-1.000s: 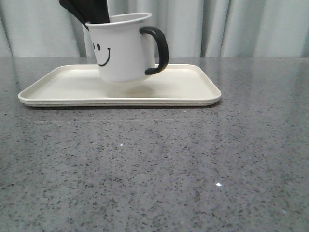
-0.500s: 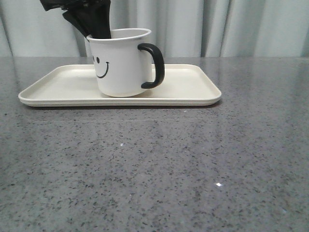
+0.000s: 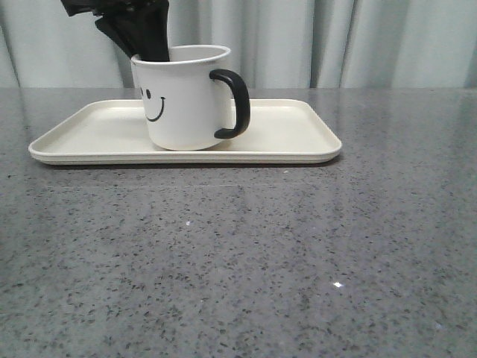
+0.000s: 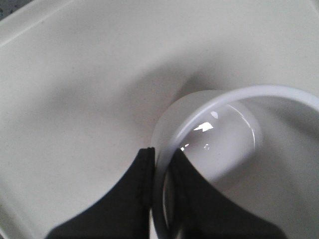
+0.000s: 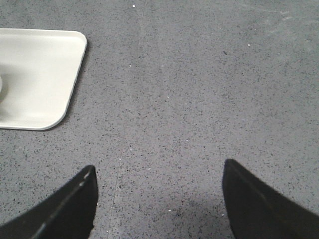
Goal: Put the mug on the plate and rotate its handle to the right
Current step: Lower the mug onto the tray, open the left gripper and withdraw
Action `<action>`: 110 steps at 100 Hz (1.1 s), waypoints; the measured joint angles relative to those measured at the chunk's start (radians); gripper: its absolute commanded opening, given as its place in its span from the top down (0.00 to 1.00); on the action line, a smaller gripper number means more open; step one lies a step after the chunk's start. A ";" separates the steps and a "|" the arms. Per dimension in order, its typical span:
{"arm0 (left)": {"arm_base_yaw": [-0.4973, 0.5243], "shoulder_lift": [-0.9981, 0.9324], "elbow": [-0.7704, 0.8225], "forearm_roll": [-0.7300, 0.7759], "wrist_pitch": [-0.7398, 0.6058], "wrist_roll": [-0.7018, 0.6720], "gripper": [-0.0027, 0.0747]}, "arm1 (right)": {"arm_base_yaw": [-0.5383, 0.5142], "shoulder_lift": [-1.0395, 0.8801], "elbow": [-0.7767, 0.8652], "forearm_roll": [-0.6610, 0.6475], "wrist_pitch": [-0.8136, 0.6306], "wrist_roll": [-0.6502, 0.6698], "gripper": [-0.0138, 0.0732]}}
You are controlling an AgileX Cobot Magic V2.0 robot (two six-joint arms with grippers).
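One risk stood out to us: the left gripper (image 4: pixel 162 199) was clamped on the rim of the mug (image 3: pixel 185 97), one finger inside and one outside, so lifting away before letting go could tip it. We saw the mug resting on the plate (image 3: pixel 298 142), left of centre, its handle (image 3: pixel 232 103) at about three o'clock. Our right gripper (image 5: pixel 158 199) hung spread apart over bare table (image 5: pixel 199 74), well clear. Nothing else crowded the plate.
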 measured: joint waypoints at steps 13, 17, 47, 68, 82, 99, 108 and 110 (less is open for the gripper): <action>0.000 0.009 -0.004 -0.002 -0.002 0.000 0.99 | 0.000 0.000 0.000 0.000 0.000 0.000 0.23; 0.000 0.009 -0.004 -0.002 -0.002 0.000 0.99 | 0.000 0.000 0.000 0.000 0.000 0.000 0.23; 0.000 0.009 -0.005 -0.002 -0.002 0.000 0.99 | 0.000 0.000 0.000 0.000 0.000 0.000 0.23; 0.000 0.009 -0.005 -0.004 -0.002 0.027 0.81 | 0.000 0.000 0.000 0.000 0.000 0.000 0.23; 0.000 0.009 -0.005 -0.004 -0.002 0.031 0.48 | 0.000 0.000 0.000 0.000 0.000 0.000 0.23; 0.000 0.009 -0.005 -0.006 -0.004 0.031 0.30 | 0.000 0.000 0.000 0.000 0.000 0.000 0.23; 0.000 0.009 -0.008 -0.006 -0.004 0.031 0.30 | 0.000 0.000 0.000 0.000 0.000 0.000 0.23; 0.000 0.009 -0.010 -0.006 -0.004 0.031 0.30 | 0.000 0.000 0.000 0.000 0.000 0.000 0.23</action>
